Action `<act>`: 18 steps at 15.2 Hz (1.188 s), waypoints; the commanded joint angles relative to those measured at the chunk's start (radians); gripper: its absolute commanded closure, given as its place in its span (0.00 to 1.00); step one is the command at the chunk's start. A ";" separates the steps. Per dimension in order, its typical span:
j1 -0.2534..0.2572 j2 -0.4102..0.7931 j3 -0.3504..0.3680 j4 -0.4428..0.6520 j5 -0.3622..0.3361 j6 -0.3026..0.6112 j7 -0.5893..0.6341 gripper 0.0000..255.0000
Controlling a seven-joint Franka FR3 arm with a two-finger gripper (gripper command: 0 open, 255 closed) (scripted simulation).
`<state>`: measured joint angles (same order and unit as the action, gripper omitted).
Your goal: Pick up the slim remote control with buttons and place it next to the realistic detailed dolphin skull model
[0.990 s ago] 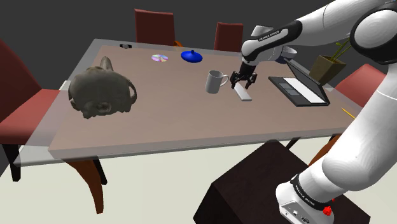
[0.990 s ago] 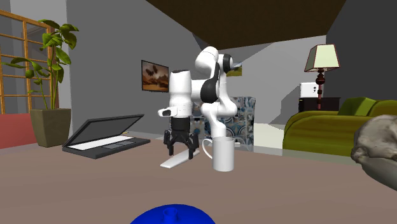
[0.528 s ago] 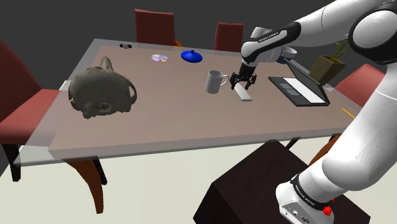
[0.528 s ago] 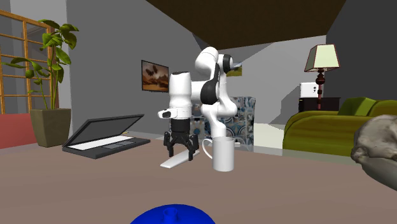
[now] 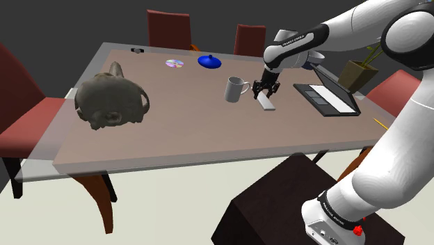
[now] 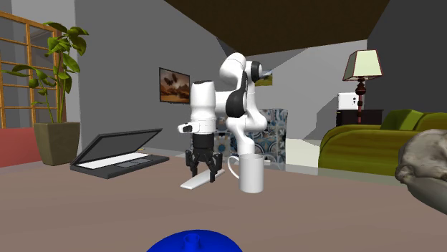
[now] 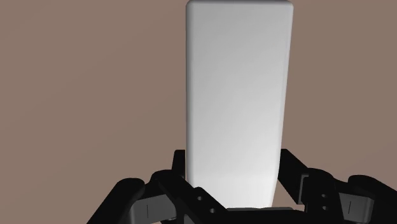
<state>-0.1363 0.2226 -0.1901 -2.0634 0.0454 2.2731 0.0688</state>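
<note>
Grasping step: the gripper point(image 7: 232, 167) clasps one end of the white remote point(image 7: 238, 89), which lies on the table point(image 5: 209, 139) beside the mug point(image 5: 235, 89). Next it needs lifting clear and carrying across to the skull point(image 5: 111, 101).

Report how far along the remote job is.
Done: the hand is down at the white remote, beside the mug. In hand: the grasp. The fingers stand at both long edges of one end of the remote and look closed on it, though it lies flat on the table. Left: lifting it, carrying it across to the skull and setting it down beside that.
</note>
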 commanded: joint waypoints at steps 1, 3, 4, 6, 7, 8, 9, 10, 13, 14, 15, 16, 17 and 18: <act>0.000 0.000 0.000 0.000 0.000 0.000 0.000 1.00; 0.000 0.000 0.000 0.000 0.000 0.000 0.000 1.00; 0.001 -0.008 -0.001 0.004 -0.002 -0.012 0.001 1.00; 0.001 -0.023 -0.002 0.013 -0.006 -0.036 0.004 1.00; 0.002 -0.030 -0.002 0.018 -0.008 -0.048 0.005 1.00; 0.002 -0.037 -0.003 0.024 -0.010 -0.060 0.006 1.00; 0.003 -0.044 -0.003 0.029 -0.012 -0.072 0.008 1.00; 0.003 -0.051 -0.003 0.035 -0.014 -0.084 0.009 1.00; 0.004 -0.070 -0.004 0.053 -0.019 -0.121 0.012 1.00; 0.004 -0.076 -0.005 0.059 -0.020 -0.133 0.013 1.00; 0.005 -0.082 -0.005 0.066 -0.022 -0.146 0.014 1.00; 0.005 -0.087 -0.005 0.073 -0.023 -0.158 0.015 1.00; 0.005 -0.093 -0.005 0.080 -0.024 -0.171 0.016 1.00; 0.005 -0.098 -0.005 0.087 -0.026 -0.183 0.016 1.00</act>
<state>-0.1313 0.1298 -0.1953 -1.9854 0.0210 2.1042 0.0843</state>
